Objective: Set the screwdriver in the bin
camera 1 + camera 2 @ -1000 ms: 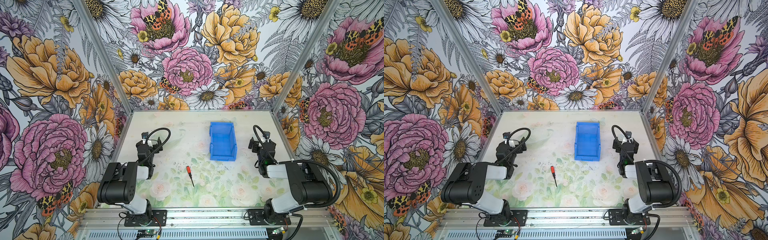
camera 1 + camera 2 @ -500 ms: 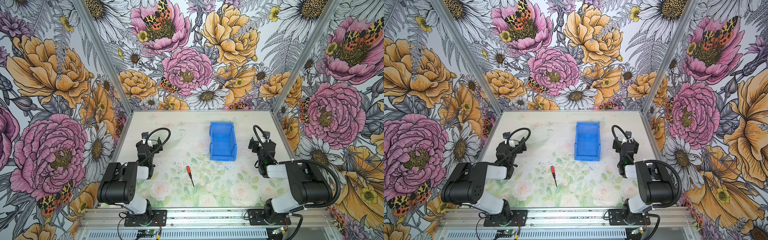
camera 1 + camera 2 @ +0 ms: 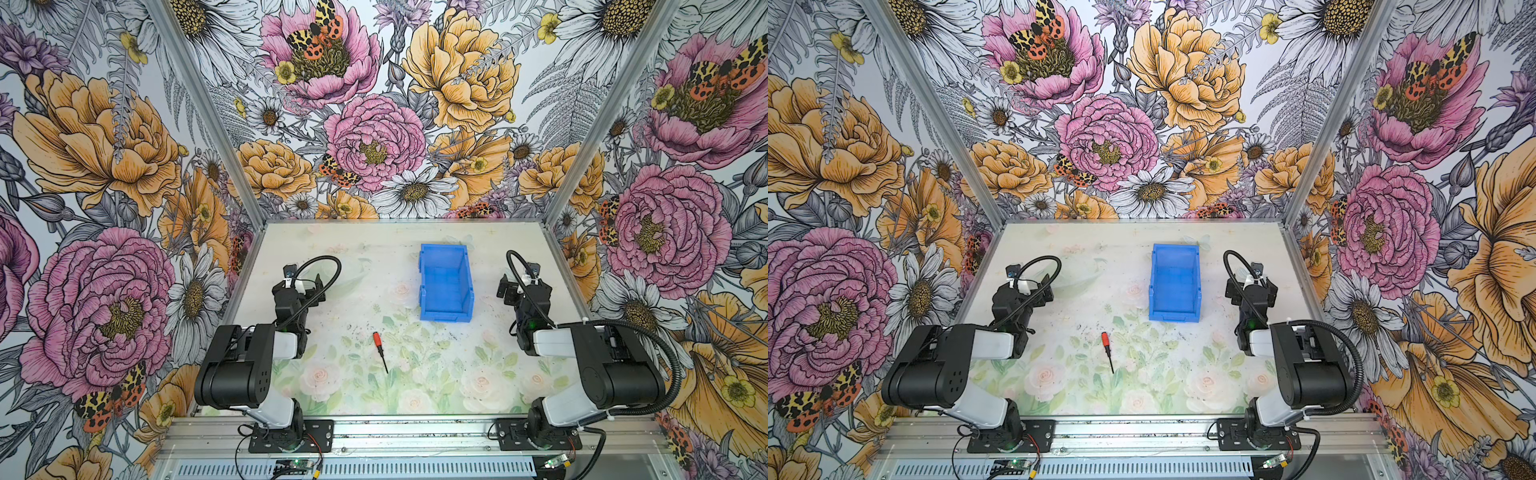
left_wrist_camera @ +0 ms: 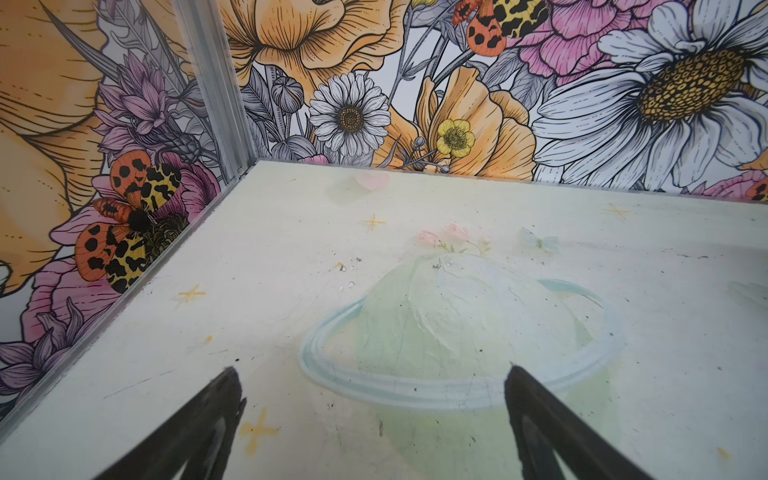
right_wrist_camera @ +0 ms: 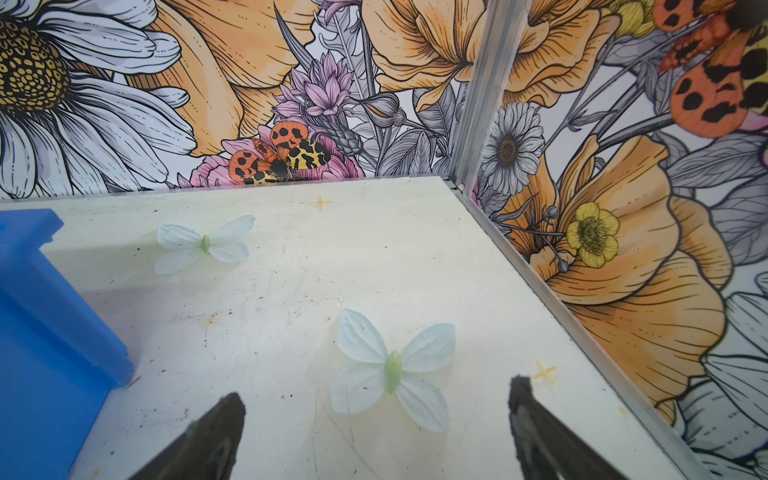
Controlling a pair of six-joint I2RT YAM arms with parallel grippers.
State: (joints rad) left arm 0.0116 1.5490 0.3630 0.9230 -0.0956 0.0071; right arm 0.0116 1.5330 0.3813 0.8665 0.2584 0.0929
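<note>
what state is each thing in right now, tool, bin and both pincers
screwdriver: lying flat on the table, nearer the front edge than the bin, untouched
bin: upright, nothing seen inside, low lip toward the screwdriver
left pincer: open, holding nothing, over bare table
right pincer: open, holding nothing, beside the bin

Screwdriver (image 3: 379,350) lying on table (image 3: 357,257) mid-front; bin (image 3: 444,286) sitting behind it, slightly right, well apart; arms flanking both.
</note>
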